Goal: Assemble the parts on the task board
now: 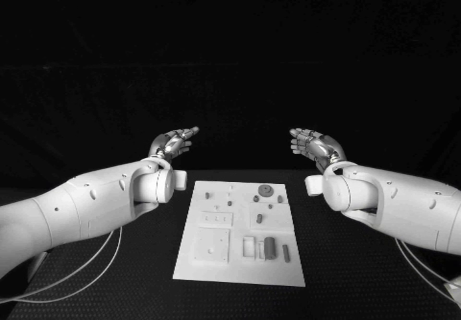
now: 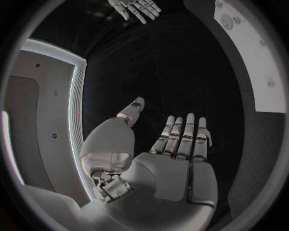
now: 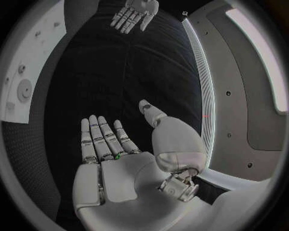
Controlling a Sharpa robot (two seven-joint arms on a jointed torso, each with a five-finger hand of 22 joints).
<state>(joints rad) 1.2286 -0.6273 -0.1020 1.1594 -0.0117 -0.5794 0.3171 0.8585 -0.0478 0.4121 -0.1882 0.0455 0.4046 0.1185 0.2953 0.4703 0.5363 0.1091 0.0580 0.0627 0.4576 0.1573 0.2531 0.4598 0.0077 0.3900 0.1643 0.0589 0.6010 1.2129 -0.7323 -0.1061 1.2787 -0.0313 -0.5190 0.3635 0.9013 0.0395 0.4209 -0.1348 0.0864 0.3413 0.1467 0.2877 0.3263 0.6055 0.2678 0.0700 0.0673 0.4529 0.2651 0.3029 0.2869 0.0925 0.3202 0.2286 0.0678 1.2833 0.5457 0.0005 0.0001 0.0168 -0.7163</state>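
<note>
The white task board lies flat in the middle of the black table, with several small grey parts on it, among them a round disc near its far edge and an oblong piece near its front. My left hand is raised beyond the board's far left corner, fingers apart, holding nothing. My right hand mirrors it beyond the far right corner, likewise empty. In the left wrist view my left hand is spread flat, the board to one side. In the right wrist view my right hand is spread too.
Black table surface surrounds the board on all sides. White cables hang below my left arm near the table's front left. Each wrist view also catches the opposite hand across the table.
</note>
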